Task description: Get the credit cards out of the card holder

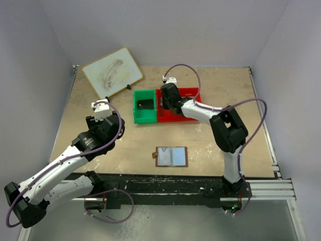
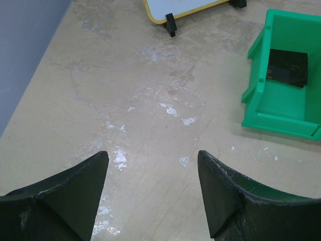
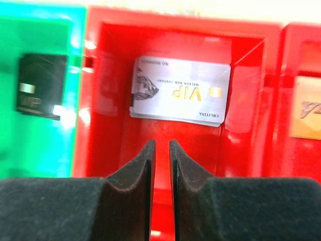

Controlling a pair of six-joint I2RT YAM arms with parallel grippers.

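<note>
Overhead, right tool [image 3: 161, 143] is over the red bin [image 3: 105, 100], nose down. We note its fingers [image 3: 138, 168] stand nearly together, only a thin slit between them, and nothing is in the slit. Just past the fingertips a silver card [image 3: 180, 90] marked VIP lies flat on the bin floor, apart from the tool. To one side is the green bin [image 3: 45, 145], touching the red one, with a black card [image 3: 40, 85] lying inside. To the other side a second red compartment [image 3: 296, 55] holds a tan card [image 3: 306, 108], cut off by the frame edge.

Left tool [image 2: 153, 155] hangs over bare table [image 2: 125, 100], fingers spread wide, nothing between them. Its own camera shows the green bin [image 2: 261, 100] ahead and to its right, the black card [image 2: 287, 68] inside. A yellow-rimmed board [image 2: 180, 7] on black feet stands at the far edge of that view.

From the top camera: right tool [image 1: 165, 103] is over the left compartment of the red bin [image 1: 193, 93], and left tool [image 1: 103, 108] is well left of the bins. The card holder [image 1: 171, 156] lies opened flat on the table near the front edge, between the two arm bases. Its pale panels face up and a small brown tab is on its left side. It is well apart from both tools. We cannot tell whether any card is in it. The board [image 1: 113, 73] leans at the far left corner.
</note>
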